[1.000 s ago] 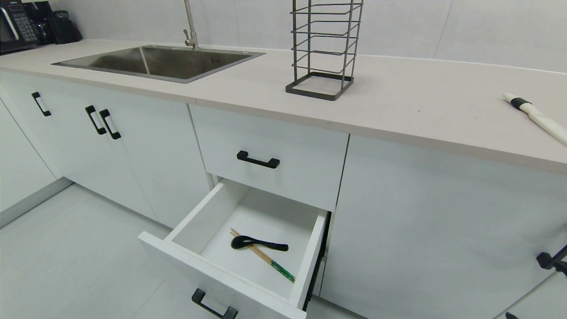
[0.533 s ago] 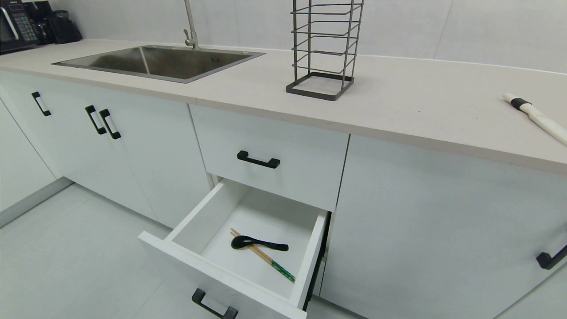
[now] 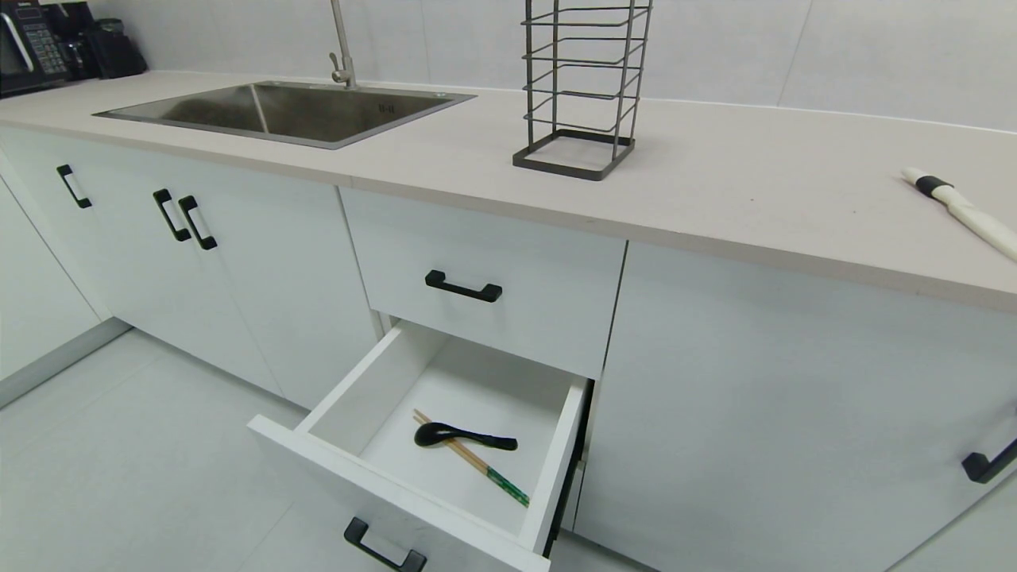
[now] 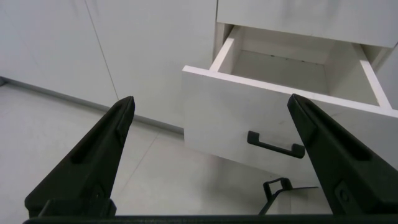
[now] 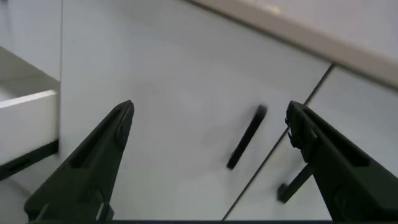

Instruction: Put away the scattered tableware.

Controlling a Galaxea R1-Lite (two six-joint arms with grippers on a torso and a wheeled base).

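A black spoon (image 3: 457,435) and a pair of wooden chopsticks (image 3: 485,470) with green ends lie crossed inside the pulled-out lower drawer (image 3: 342,393). On the counter's far right lies a white utensil (image 3: 965,213) with a black band. In the left wrist view my left gripper (image 4: 211,102) is open and holds nothing, low before the drawer front (image 4: 249,106) and its black handle (image 4: 275,145). My right gripper (image 5: 210,107) is open too, with nothing in it, facing a white cabinet door with a black handle (image 5: 245,146).
A steel sink (image 3: 286,111) with a tap is set in the counter at the left, and a dark wire rack (image 3: 580,95) stands mid-counter. A shut drawer (image 3: 463,286) sits above the open one. Dark appliances (image 3: 48,40) stand at the far left.
One second ago a dark piece of my right gripper showed at the head view's lower right edge; it has since drawn out of that view. The drawer and tableware have not moved.
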